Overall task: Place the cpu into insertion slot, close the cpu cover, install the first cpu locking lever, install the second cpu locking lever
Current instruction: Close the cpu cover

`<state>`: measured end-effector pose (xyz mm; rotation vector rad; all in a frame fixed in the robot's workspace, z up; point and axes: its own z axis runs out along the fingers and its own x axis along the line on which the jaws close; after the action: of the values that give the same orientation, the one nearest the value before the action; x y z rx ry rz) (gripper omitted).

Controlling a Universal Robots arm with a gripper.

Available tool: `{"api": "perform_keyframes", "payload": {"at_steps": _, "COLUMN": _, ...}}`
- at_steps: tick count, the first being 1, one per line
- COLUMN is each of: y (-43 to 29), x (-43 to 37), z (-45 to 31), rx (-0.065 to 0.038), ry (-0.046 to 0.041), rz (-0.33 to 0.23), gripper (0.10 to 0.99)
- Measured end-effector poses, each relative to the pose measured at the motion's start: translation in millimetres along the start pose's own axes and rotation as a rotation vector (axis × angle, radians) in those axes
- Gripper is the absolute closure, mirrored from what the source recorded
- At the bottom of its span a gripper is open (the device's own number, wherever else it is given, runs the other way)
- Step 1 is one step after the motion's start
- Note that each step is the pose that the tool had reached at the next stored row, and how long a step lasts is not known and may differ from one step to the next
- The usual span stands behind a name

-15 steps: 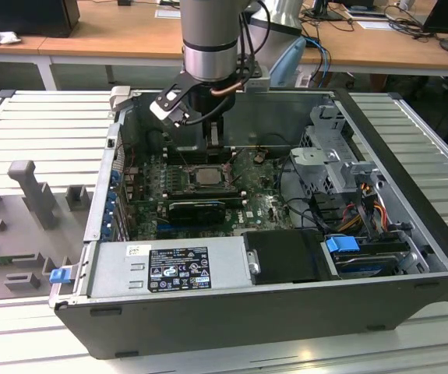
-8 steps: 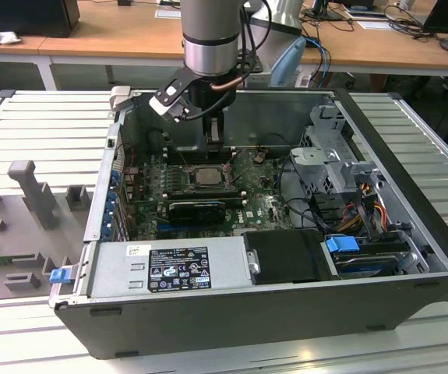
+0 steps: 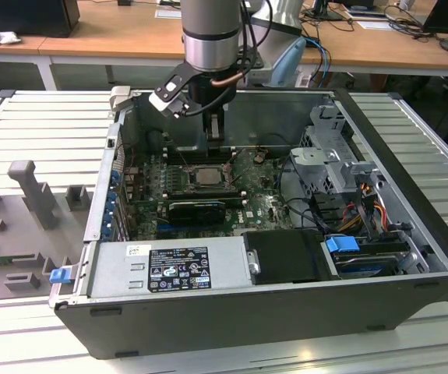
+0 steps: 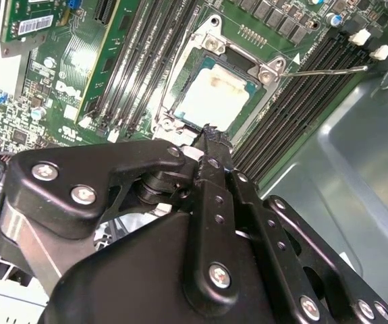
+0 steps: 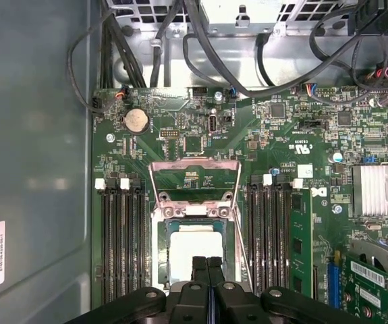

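- 2 fingers of the claw (image 5: 207,260) are pressed together and hold nothing.
- Just below its tips the cpu (image 5: 192,246) sits in the insertion slot (image 4: 179,84).
- It lies flat, silver face up. It is almost square, with edges parallel to the memory slots (image 5: 121,243).
- We fear that a slipping tip could scratch it.

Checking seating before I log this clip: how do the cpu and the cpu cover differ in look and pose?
The cpu is a solid pale silver square; the cpu cover is a grey metal frame with a square window. The cpu cover is larger, its rim standing clear of the cpu. The cpu sits lower, seen uncovered beside the open cover. Only the cpu appears to lie flat; the cover is tilted up off the motherboard.
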<state>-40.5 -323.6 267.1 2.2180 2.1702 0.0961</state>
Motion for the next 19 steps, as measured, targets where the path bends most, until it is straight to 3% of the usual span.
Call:
{"api": "perform_keyframes", "payload": {"at_steps": 15, "y": 0.5, "x": 0.1, "z": -6.8, "rx": 0.0, "ry": -0.0003, "rz": 0.003, "gripper": 0.98}}
{"api": "perform_keyframes", "payload": {"at_steps": 19, "y": 3.6, "x": 0.0, "z": -6.7, "rx": 0.001, "ry": -0.0004, "rz": 0.004, "gripper": 0.98}}
